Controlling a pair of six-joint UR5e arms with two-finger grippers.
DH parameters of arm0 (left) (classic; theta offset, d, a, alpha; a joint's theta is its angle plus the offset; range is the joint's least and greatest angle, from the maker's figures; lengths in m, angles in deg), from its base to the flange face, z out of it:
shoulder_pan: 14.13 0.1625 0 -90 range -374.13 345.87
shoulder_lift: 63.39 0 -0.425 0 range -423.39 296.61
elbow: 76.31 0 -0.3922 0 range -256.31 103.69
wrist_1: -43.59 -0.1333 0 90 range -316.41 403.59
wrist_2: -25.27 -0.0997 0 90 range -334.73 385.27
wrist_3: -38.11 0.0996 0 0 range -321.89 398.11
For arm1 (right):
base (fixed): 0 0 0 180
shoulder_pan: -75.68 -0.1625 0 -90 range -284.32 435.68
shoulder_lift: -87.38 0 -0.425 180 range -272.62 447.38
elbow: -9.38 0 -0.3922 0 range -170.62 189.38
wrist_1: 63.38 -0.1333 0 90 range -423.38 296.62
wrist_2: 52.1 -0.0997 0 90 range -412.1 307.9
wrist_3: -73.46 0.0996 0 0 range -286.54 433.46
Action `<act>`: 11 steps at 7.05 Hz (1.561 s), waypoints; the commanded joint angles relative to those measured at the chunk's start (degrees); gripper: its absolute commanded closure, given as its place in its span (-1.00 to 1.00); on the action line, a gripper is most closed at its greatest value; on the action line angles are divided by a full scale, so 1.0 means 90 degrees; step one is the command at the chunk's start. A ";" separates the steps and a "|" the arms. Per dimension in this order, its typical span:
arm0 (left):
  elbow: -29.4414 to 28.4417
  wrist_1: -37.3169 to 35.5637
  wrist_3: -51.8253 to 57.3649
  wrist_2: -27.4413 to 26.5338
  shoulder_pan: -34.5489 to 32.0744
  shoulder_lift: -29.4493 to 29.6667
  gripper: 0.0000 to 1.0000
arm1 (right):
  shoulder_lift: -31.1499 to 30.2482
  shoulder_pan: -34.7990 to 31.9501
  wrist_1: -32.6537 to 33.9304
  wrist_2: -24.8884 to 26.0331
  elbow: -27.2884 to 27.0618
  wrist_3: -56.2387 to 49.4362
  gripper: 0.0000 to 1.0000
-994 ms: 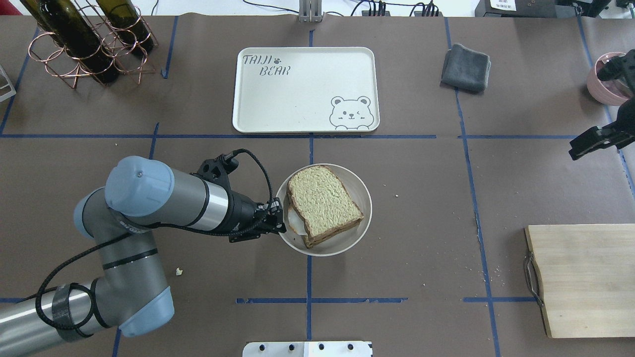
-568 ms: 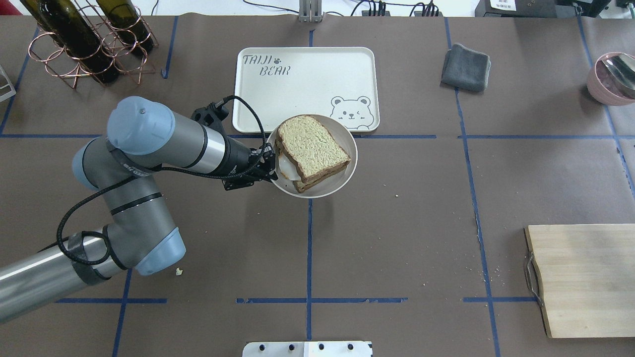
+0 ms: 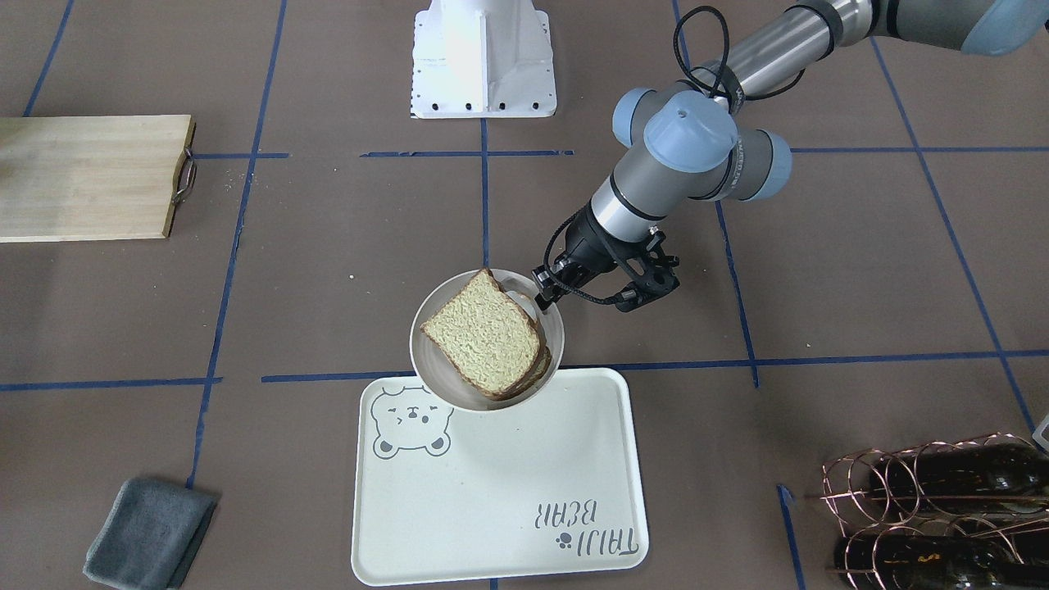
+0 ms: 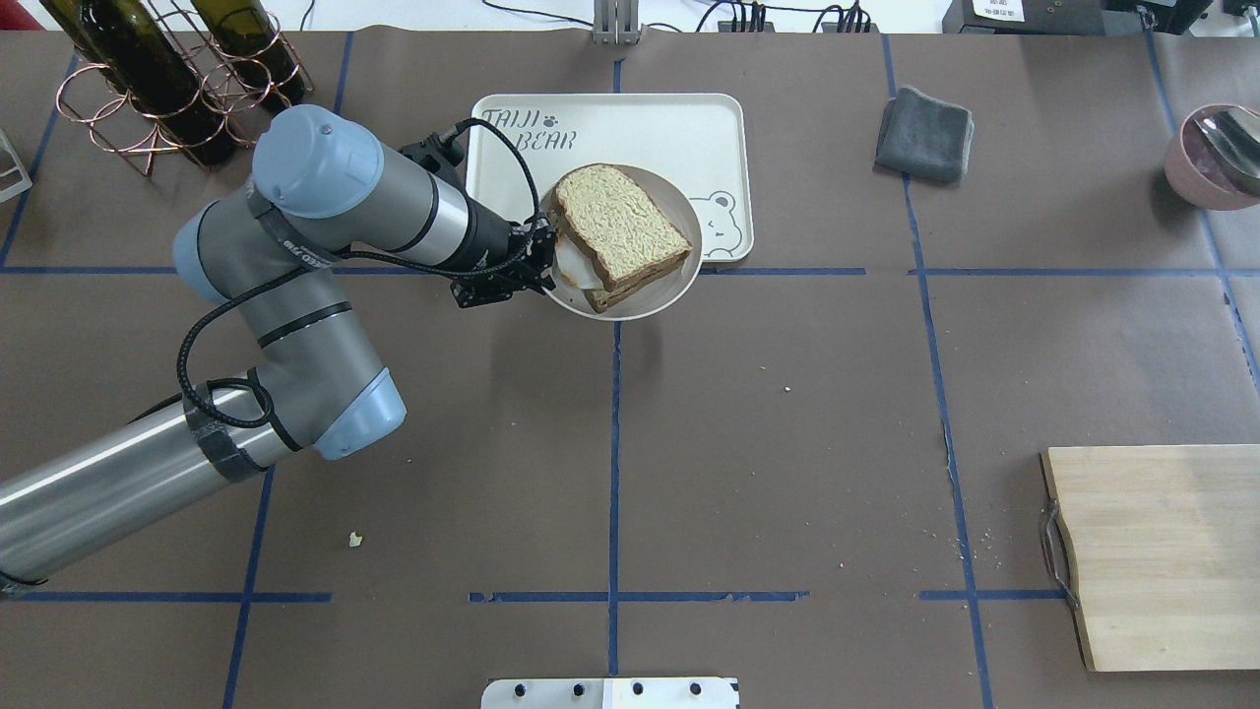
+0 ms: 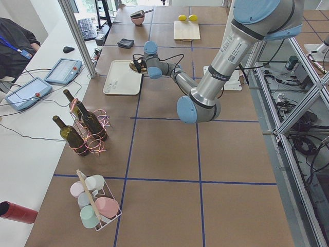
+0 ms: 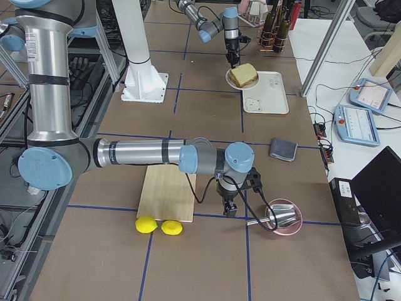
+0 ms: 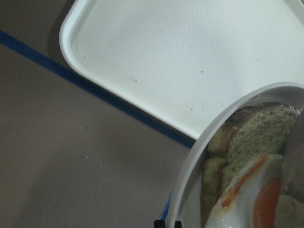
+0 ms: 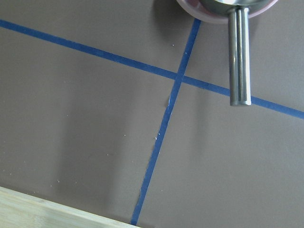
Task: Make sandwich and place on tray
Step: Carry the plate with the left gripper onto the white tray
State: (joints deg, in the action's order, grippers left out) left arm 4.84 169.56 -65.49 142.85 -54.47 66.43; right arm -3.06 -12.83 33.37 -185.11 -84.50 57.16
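Observation:
The sandwich point(image 4: 620, 231) is two tan bread slices with a white fried egg point(image 7: 242, 204) between them. It lies on a round grey-white plate point(image 4: 671, 284). My left gripper point(image 4: 546, 261) is shut on the plate's left rim and holds the plate above the near edge of the cream bear tray point(image 4: 630, 128). The front view shows the gripper point(image 3: 541, 291), the sandwich point(image 3: 483, 332), the plate point(image 3: 434, 373) and the tray point(image 3: 508, 492). My right gripper point(image 6: 229, 207) shows only in the right side view, by a pink bowl; I cannot tell its state.
A copper rack with wine bottles point(image 4: 177, 89) stands far left. A grey cloth point(image 4: 925, 133) lies right of the tray. A pink bowl with a metal utensil point(image 4: 1216, 153) is far right. A wooden board point(image 4: 1162, 551) lies near right, two lemons point(image 6: 160, 226) beside it.
My left arm has carried the plate with the sandwich away from the robot, from the table's middle to over the tray's near edge. The right arm has left the overhead view.

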 commanded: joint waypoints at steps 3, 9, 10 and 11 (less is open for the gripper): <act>-0.1747 0.0776 -0.1413 -0.0462 -0.0175 0.0876 1.00 | -0.0068 -0.0156 -0.0008 -0.0319 -0.0096 0.0757 -1.00; -0.2786 0.1228 -0.1907 -0.0984 -0.0146 0.1357 0.62 | -0.0069 -0.0186 0.0002 -0.0319 -0.0076 0.0757 -1.00; -0.2641 0.1218 -0.1239 -0.0975 -0.0136 0.1240 -0.98 | -0.0069 -0.0186 0.0002 -0.0319 -0.0067 0.0766 -1.00; -0.1915 0.1209 -0.0952 -0.0936 -0.0146 0.0669 -1.00 | -0.0069 -0.0186 -0.0008 -0.0319 -0.0076 0.0767 -1.00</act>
State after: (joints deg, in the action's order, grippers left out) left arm -17.86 180.53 -78.01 134.13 -55.74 76.77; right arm -3.69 -14.50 33.36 -187.98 -85.15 64.02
